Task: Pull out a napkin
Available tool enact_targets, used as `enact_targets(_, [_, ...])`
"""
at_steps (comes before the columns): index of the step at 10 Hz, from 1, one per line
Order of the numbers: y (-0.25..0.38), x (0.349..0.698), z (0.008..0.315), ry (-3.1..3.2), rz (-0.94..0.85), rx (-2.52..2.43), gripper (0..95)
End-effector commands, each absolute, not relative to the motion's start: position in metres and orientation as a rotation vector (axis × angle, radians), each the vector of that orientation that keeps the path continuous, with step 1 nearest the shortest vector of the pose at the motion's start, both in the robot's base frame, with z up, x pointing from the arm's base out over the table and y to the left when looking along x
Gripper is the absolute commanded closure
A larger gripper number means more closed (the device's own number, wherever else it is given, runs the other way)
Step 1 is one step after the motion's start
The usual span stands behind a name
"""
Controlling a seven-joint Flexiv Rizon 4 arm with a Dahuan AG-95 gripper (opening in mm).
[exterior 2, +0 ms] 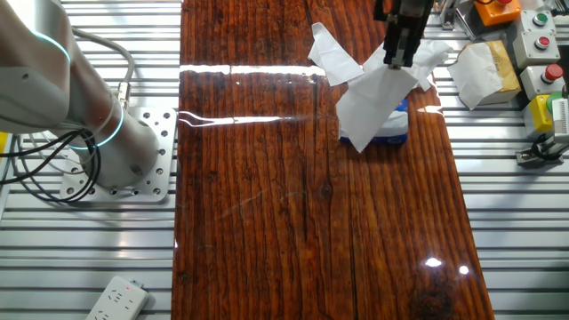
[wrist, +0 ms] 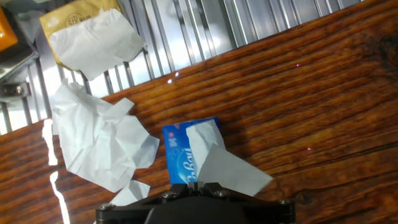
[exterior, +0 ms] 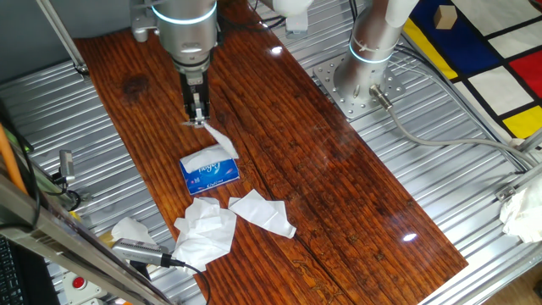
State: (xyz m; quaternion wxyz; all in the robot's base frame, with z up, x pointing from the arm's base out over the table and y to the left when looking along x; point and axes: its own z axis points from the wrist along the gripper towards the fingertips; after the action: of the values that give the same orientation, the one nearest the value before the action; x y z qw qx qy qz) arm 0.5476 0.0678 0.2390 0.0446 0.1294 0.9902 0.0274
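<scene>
My gripper (exterior: 198, 120) is shut on the top corner of a white napkin (exterior: 222, 142) that hangs free, already out of the small blue tissue pack (exterior: 210, 172) on the wooden table. In the other fixed view the gripper (exterior 2: 392, 62) holds the napkin (exterior 2: 372, 107) as a hanging sheet whose lower end is free of the pack (exterior 2: 396, 133). In the hand view the napkin (wrist: 217, 163) hangs free from the gripper (wrist: 194, 185), whose jaws are pressed together on it.
Several loose crumpled tissues (exterior: 207, 230) lie on the table in front of the pack, with another sheet (exterior: 262, 212) beside them. A brown tissue packet (exterior 2: 487, 69) and button boxes (exterior 2: 542, 53) sit off the table's edge. The arm's base (exterior: 366, 72) stands behind.
</scene>
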Motion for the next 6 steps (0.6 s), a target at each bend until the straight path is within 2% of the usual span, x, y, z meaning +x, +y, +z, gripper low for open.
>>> enact_targets(1, [0.071, 0.551, 0.239, 3.025, 0.080, 0.393, 95.0])
enact_targets(6, [0.087, 0.570, 0.231, 2.997, 0.050, 0.388, 95.0])
